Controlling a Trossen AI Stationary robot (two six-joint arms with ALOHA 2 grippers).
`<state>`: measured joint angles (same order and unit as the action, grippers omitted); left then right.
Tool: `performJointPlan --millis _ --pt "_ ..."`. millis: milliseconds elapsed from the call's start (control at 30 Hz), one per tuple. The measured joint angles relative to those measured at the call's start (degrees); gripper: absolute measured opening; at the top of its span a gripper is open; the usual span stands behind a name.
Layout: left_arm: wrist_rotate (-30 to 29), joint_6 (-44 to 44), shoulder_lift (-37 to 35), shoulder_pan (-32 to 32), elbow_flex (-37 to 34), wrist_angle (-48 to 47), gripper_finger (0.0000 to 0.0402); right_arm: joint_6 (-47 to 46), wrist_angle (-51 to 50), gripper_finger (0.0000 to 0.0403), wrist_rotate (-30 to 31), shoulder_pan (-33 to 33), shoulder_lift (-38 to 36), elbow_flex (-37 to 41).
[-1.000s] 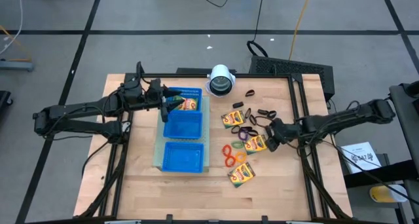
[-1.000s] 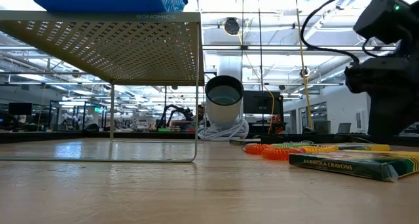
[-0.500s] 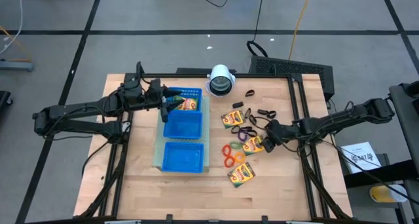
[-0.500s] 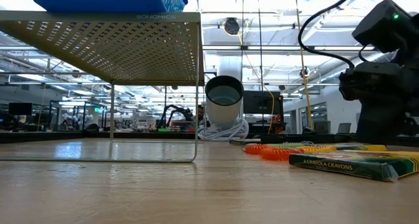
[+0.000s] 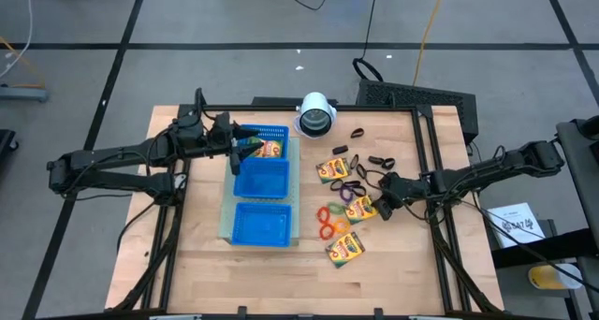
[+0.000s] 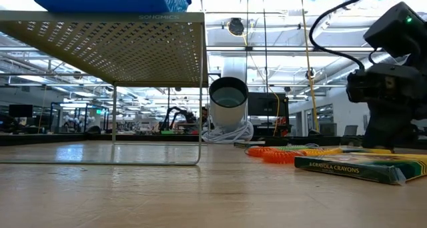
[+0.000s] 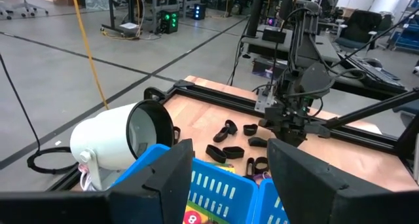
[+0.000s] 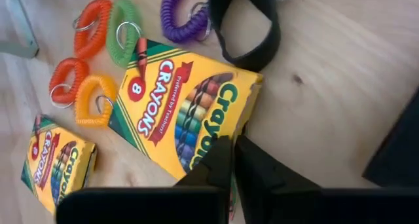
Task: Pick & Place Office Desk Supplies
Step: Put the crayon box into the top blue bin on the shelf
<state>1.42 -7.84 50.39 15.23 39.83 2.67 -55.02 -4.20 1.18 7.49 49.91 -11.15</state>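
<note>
The right gripper (image 8: pixel 232 160) is seen low over the table with its fingers drawn together at the edge of a crayon box (image 8: pixel 184 112); whether the box is pinched cannot be told. Just beyond the box lie coiled rings (image 8: pixel 91 27) in orange, green and purple, a black strap loop, and a second crayon box (image 8: pixel 57 162). The left gripper (image 5: pixel 236 147) is held with its fingers apart over the end compartment of the blue tray (image 5: pixel 257 222), where another crayon box (image 5: pixel 270 150) lies; the other two compartments hold nothing visible.
</note>
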Motion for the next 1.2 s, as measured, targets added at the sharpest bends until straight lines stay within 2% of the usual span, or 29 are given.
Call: performJointPlan --millis 467,600,667,767,933,1033,1200 --pt "-0.3 -0.9 0.0 0.0 0.0 1.2 0.0207 14.0 25.2 0.0001 1.8 0.0 -6.1 0.1" --pt "-1.7 -5.4 0.5 0.0 0.0 5.5 0.0207 19.2 33.3 0.0001 1.8 0.0 -7.0 0.0" --pt "0.1 -5.6 1.6 0.0 0.1 7.8 0.0207 22.4 35.3 0.0001 1.8 0.0 -7.0 -0.7" --pt "3.4 -5.9 3.8 0.0 1.8 7.7 0.0207 26.2 33.7 0.0001 1.7 0.0 -7.0 -3.9" --pt "6.8 -3.2 11.1 -1.6 8.4 4.8 0.0207 32.0 24.1 0.0000 1.4 0.0 -6.7 -11.7" --pt "10.0 -0.8 15.7 -2.8 13.5 4.2 0.0207 35.2 20.5 0.0000 0.0 0.0 -6.5 -15.7" --pt "17.2 1.9 23.2 -5.0 21.6 1.1 0.0207 39.9 20.1 0.0000 -4.6 0.0 -5.5 -21.1"
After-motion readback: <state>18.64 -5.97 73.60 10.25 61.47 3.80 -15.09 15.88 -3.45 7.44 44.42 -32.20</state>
